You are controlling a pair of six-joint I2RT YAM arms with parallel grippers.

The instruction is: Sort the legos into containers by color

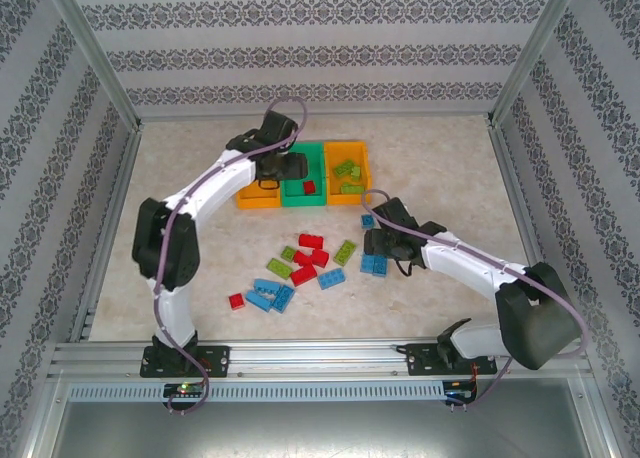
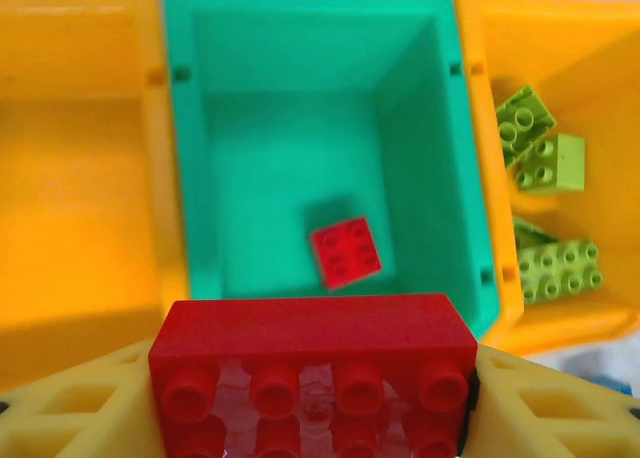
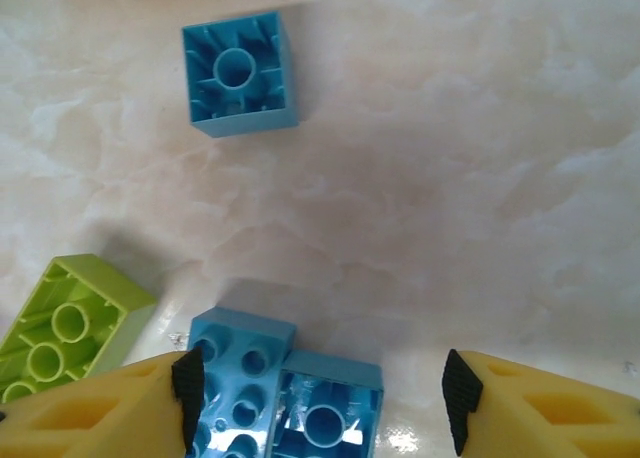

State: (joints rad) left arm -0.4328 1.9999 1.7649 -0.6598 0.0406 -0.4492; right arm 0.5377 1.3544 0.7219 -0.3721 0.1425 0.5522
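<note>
The left pincer [image 2: 315,403] is closed on a long red brick [image 2: 312,343], gripping it by its two short ends, and holds it over the left edge of the green bin [image 2: 290,68]. This place makes sense: a small red brick [image 2: 345,251] lies on the floor of that bin, so red belongs there, while the light green bricks [image 2: 527,123] are in the orange bin on the right [image 2: 600,48]. The held brick seems not fully above the opening (it sits a little toward the left wall), so the release probably needs a short move to the right.

The right pincer [image 3: 320,403] stands open low over the surface [image 3: 470,178]. The two blue bricks [image 3: 250,373], touching each other, lie between its fingers, closer to one finger than to the other. A third blue brick [image 3: 238,73] lies apart, farther ahead.
</note>
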